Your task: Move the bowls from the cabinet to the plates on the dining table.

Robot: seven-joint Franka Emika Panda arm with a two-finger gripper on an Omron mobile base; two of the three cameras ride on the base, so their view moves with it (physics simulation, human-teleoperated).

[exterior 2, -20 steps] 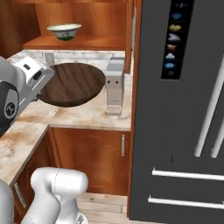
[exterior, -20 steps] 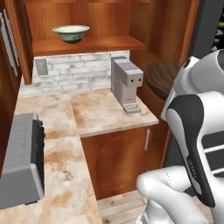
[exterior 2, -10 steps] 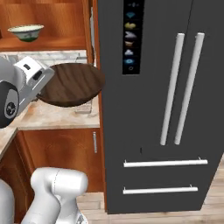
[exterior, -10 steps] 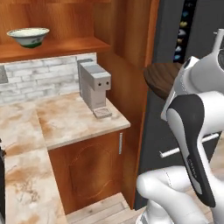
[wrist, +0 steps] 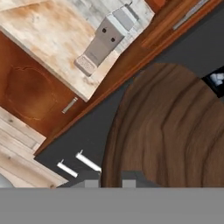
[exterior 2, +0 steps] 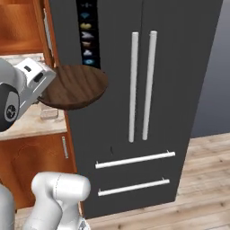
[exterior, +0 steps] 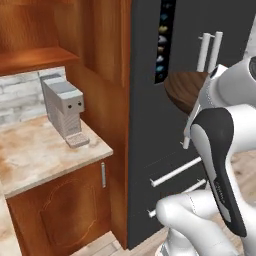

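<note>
Kitchen corner at far left: seamed marble counter (exterior: 35,150) backed by white brick (exterior: 20,95), with the cabinet (exterior: 102,40) and its wooden shelf (exterior: 30,60) above. Grey coffee machine (exterior: 62,107) parked on the counter against the brick, drip tray facing out, presumably to leave the front of the stone free for work. No maker's name readable on it.

Below, a low cupboard door (exterior: 60,210) with a short silver handle.

Further right, a tall dark fridge (exterior 2: 179,90) with two long upright bar handles and two drawer bars beneath. Narrow strip of small coloured icons (exterior 2: 86,33) down its left door; pictures only, no letters or digits legible.

In front of that fridge, carried in the air: dark brown round board (exterior 2: 76,85), well apart from the counter and from the shelf. Held level, by its near rim. Probably gripped at the edge because a wide flat board offers nothing else narrow enough to pinch, and kept flat and close to the arm for steady travel.

Gripper (wrist: 110,180) clamped on that rim, jaws nearly together, wood-grain top of the board spreading away from the fingertips in the hand view.

Likely stage: transport away from the cabinet; setting down on a plate at the dining table not yet done.
</note>
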